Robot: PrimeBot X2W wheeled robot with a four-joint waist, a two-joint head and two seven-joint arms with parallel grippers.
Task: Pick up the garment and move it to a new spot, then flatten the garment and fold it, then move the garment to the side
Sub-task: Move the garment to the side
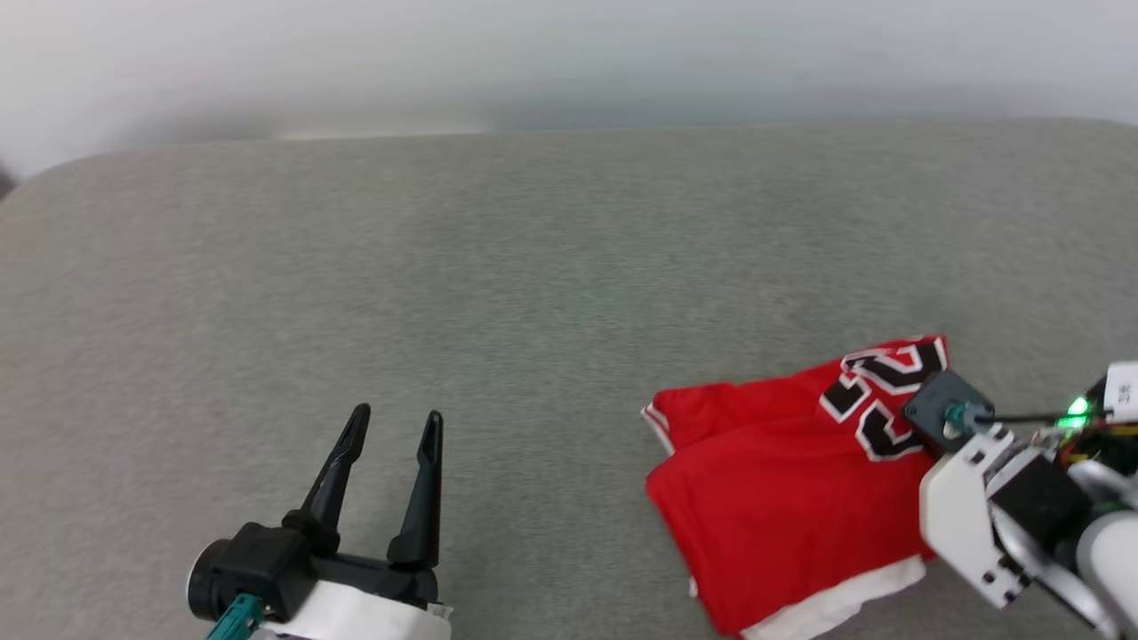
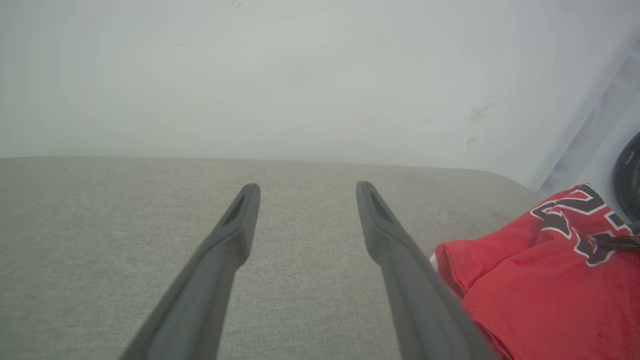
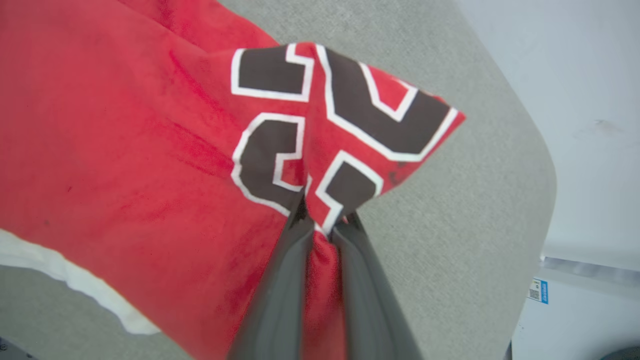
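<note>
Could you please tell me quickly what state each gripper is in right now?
Left gripper: open, holding nothing.
Right gripper: closed on the jersey.

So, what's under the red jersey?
The grey fabric surface shows around the jersey, which lies on it folded over. Whatever is beneath or between its layers is covered.
</note>
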